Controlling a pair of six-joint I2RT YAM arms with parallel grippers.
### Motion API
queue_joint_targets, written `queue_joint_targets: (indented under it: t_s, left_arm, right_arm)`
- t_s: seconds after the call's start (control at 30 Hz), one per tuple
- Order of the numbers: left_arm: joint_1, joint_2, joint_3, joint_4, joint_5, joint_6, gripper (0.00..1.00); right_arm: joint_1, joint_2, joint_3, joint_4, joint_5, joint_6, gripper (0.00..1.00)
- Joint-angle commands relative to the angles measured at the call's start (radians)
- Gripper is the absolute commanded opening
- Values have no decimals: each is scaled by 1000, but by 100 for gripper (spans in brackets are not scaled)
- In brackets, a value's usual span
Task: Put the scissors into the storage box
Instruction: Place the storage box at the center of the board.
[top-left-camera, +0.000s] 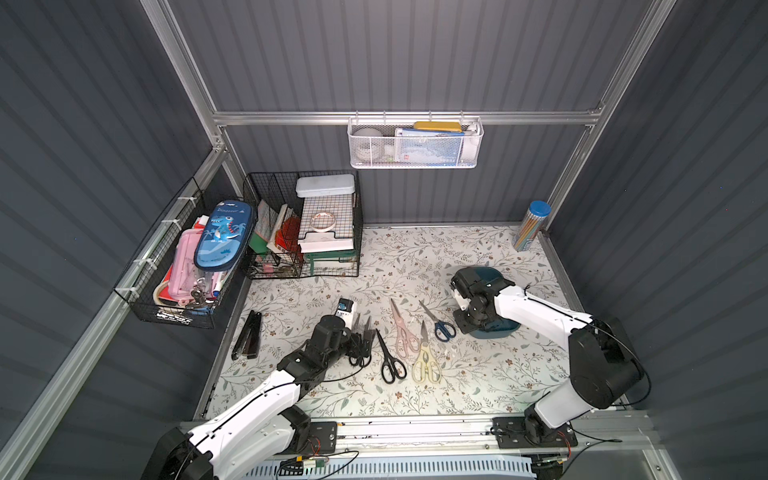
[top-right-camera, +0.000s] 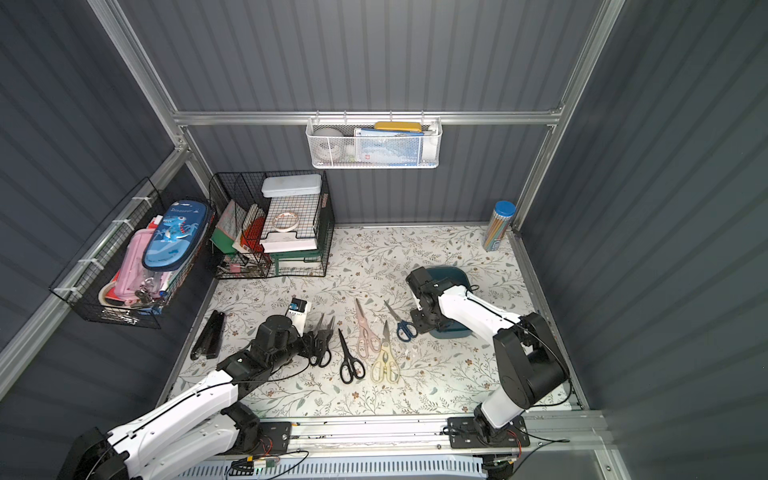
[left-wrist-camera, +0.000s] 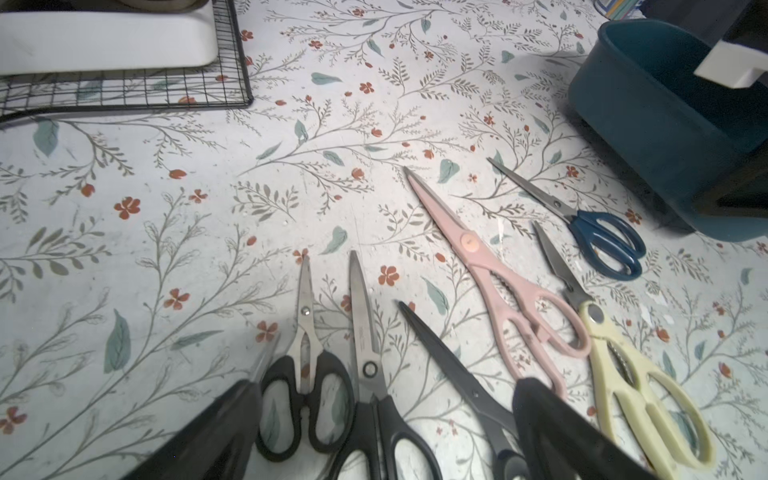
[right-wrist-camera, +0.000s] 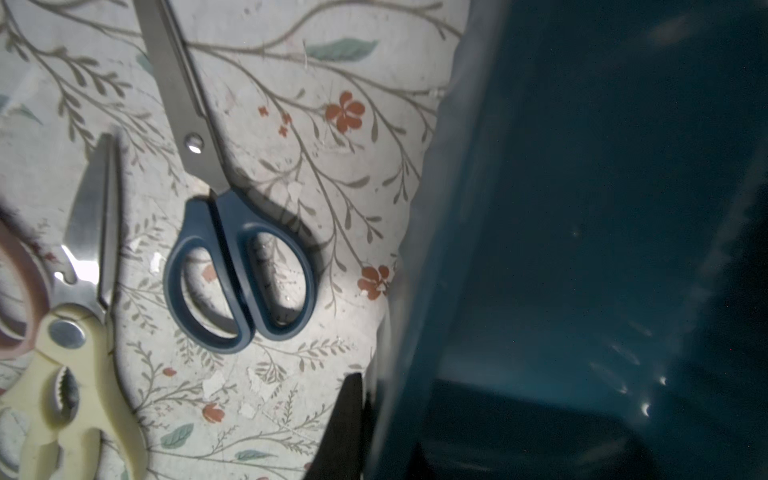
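At lower centre of both top views, the scissors (top-left-camera: 400, 330) lie fanned on the mat (top-left-camera: 415, 257), with our left gripper (left-wrist-camera: 392, 378) spread wide above the black pairs (left-wrist-camera: 306, 332). Our right gripper (right-wrist-camera: 386, 407) seems clenched on the storage box (top-left-camera: 498, 330) wall; a tug could tip it onto the blue-handled pair (right-wrist-camera: 226, 232).

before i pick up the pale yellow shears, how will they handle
The pale yellow shears look stiff and likely heavy for their size: thick steel blades, chunky handles. Lying flat on the table, they should slide, not roll. The smooth blades may slip if pinched.
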Motion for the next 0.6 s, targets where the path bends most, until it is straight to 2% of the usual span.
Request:
queue_joint_targets:
  t_s: [0.0, 0.23, 0.37, 0.57]
  left_arm:
    - [-5, -36, -23, 35, 57, 35, 99]
    - [-6, 33, -9, 67, 158, 75, 99]
    - [-6, 57, -1, 65, 157, 76, 99]
    - [-6, 41, -8, 65, 126, 71, 99]
  right_arm:
    - [35, -3, -36, 3, 18, 39, 0]
    - [86, 28, -55, 34, 39, 12, 0]
    - [121, 57, -40, 18, 31, 9, 0]
    - [164, 101, -13, -10, -18, 100, 0]
